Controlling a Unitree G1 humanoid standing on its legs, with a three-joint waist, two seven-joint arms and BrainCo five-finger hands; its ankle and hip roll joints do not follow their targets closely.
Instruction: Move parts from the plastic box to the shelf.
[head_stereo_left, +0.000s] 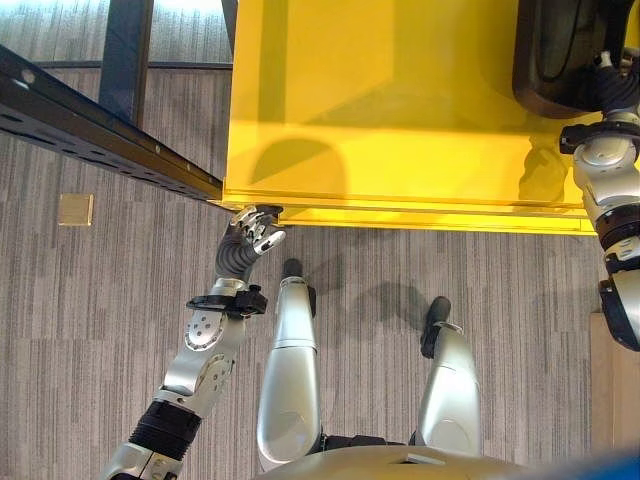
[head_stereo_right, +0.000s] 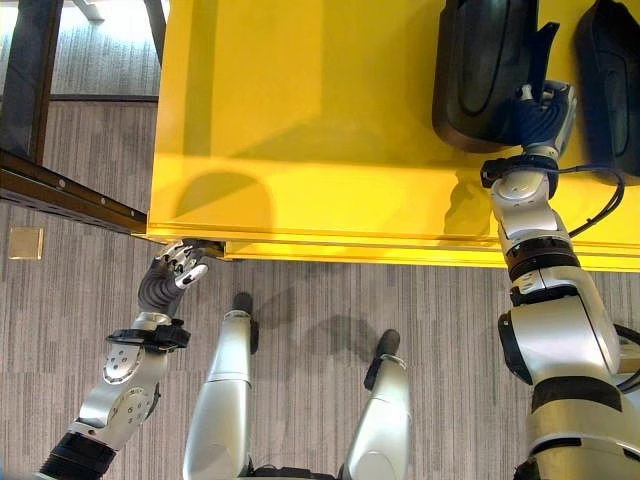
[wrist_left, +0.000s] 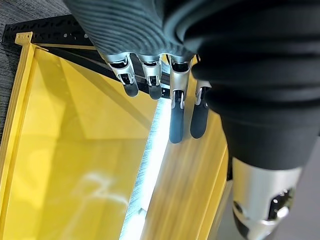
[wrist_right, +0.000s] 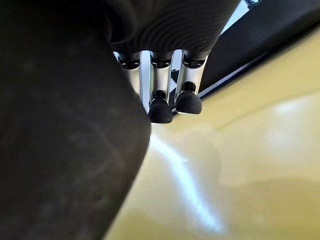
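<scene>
Fingers of our right robot hand (head_stereo_right: 538, 118) curl onto the black moulded part (head_stereo_right: 485, 70) on the yellow shelf; our left robot hand (head_stereo_left: 255, 228), loosely spread, rests at its rim; we risk a slip.

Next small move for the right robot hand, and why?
Probably spread the fingers to release the black part. The right robot hand already sits at its near edge over the yellow shelf, fingers bent and holding the part.
</scene>
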